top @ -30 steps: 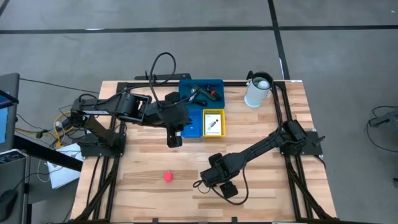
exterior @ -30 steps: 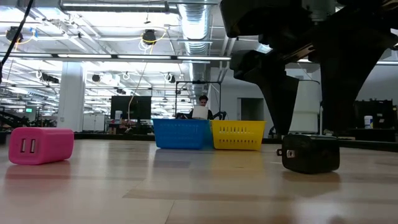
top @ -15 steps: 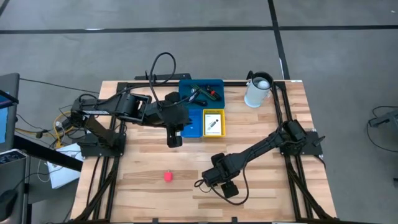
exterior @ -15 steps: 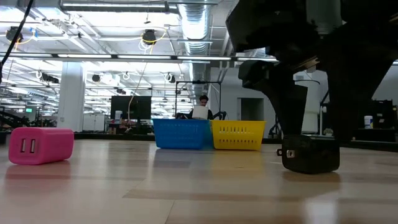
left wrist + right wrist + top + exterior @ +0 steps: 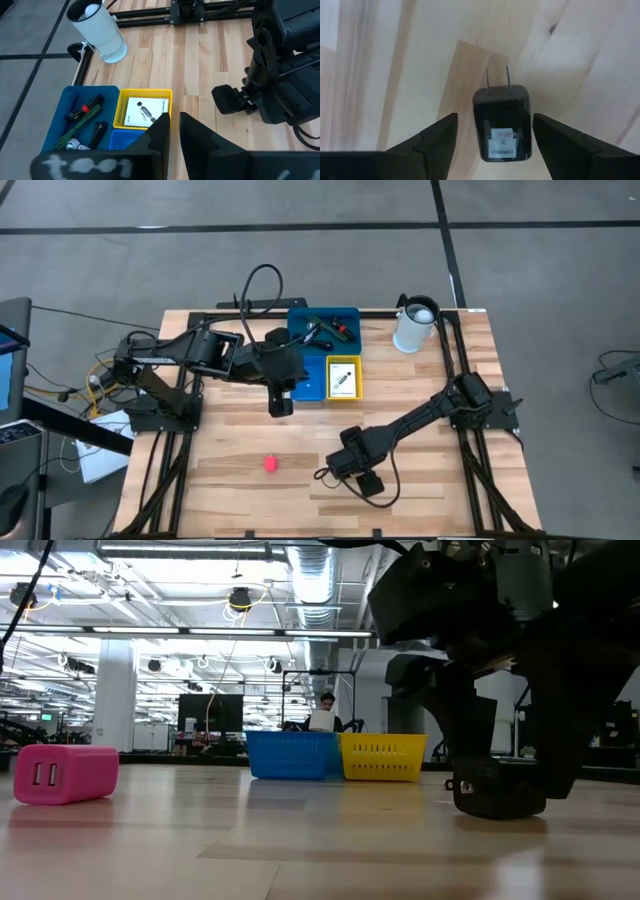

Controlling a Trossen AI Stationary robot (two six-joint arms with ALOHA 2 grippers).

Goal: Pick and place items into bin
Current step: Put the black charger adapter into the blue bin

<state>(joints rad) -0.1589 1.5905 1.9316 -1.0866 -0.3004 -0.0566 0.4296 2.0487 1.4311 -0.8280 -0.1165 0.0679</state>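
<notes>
Near the front edge of the table, right of its middle, the high view puts the right gripper (image 5: 364, 479) low over a black plug adapter (image 5: 369, 485), and against the picture from a second ago it has come down a little lower, so the arm looks to be settling onto its grasp; the pink-red block (image 5: 270, 464) lies well apart toward the left, while the left gripper (image 5: 280, 402) waits just in front of the bins, where the wide blue tray (image 5: 298, 314) near the back edge already holds cables and a pen and the yellow bin (image 5: 343, 361) holds a printed card (image 5: 342, 378). At table height, the low view shows the right arm's dark bulk lower than a second ago, its fingers now straddling the adapter (image 5: 497, 786), which rests flat on the wood and has not been lifted. From the left wrist, the left gripper's (image 5: 175, 125) fingers stand nearly together, holding nothing, high up in front of the small blue bin. From the right wrist, the right gripper (image 5: 495, 131) is spread wide with the adapter (image 5: 502, 122) centred in the gap and touched by neither finger; its long axis runs straight ahead along the reach, prongs pointing away from the wrist, labelled end nearest. Closing appears to be the next step.
</notes>
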